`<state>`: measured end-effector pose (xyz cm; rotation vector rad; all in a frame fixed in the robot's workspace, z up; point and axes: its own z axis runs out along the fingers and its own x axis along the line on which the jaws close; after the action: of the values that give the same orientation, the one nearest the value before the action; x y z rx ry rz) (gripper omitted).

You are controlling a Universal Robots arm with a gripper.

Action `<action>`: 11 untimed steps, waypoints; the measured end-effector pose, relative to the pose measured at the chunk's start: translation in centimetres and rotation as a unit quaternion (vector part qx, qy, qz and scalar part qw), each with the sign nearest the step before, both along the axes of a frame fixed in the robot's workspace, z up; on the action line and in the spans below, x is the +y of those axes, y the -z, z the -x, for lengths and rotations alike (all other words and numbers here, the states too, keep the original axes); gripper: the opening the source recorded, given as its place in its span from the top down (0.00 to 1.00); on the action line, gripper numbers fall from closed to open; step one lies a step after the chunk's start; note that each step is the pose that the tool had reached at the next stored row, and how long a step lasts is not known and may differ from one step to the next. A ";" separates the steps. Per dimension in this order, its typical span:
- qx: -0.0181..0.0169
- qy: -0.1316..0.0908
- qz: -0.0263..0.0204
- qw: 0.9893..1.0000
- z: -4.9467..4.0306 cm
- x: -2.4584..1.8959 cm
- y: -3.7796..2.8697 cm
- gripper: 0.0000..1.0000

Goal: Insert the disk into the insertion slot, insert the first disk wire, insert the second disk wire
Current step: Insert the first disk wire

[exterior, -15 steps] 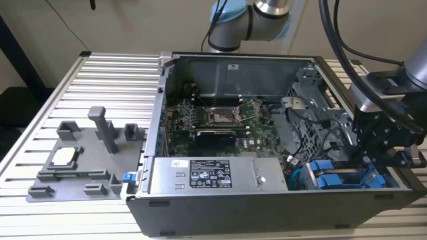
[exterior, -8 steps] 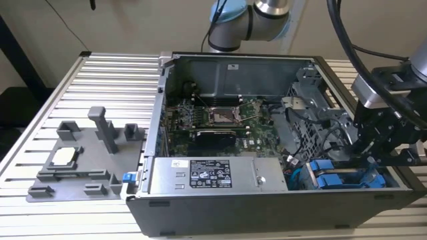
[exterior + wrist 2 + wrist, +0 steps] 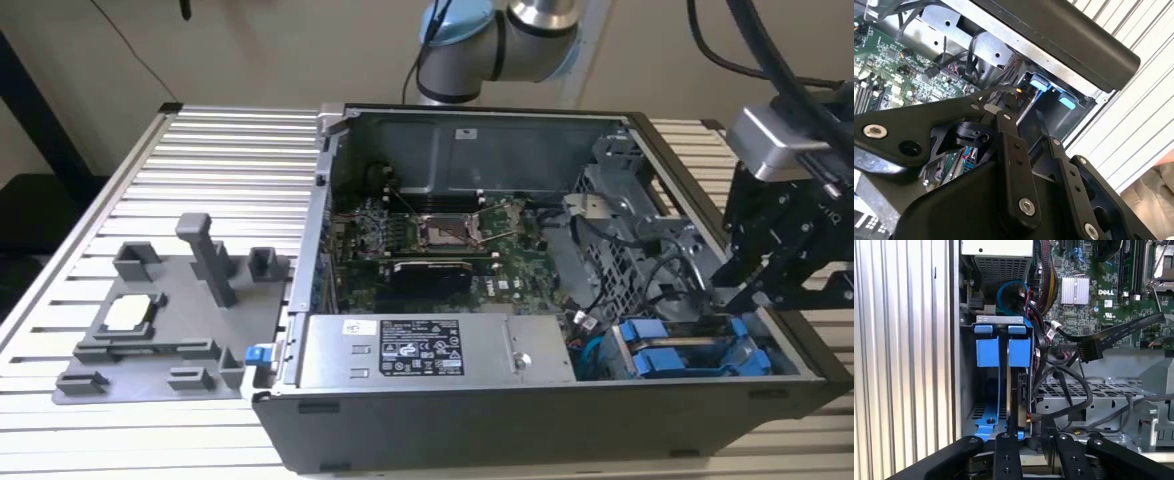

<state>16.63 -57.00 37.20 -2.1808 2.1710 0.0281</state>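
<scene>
First wrist view: disk (image 3: 1018,390) edge-on in the bay (image 3: 967,390), five o'clock in the exterior view, end effector (image 3: 1034,436) parted, empty; likely rigid, heavy, shock-sensitive, so grip its blue frame (image 3: 1019,352).

A pale, silvery worktop (image 3: 200,160) of ribbed metal slats spans the scene, its grooves lit softly and evenly. Behind it stands a plain beige wall (image 3: 294,50), with a thin dark cable (image 3: 130,45) slanting down it at the exterior view's left
</scene>
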 end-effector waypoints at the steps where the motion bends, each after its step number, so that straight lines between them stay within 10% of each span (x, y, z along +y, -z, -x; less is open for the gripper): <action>1: 0.000 0.000 -0.001 1.000 0.00 0.00 -0.39 0.67; 11: 0.000 0.000 -0.001 1.000 0.03 0.00 -4.10 0.67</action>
<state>16.60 -57.00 41.30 -2.1795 2.1698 0.0308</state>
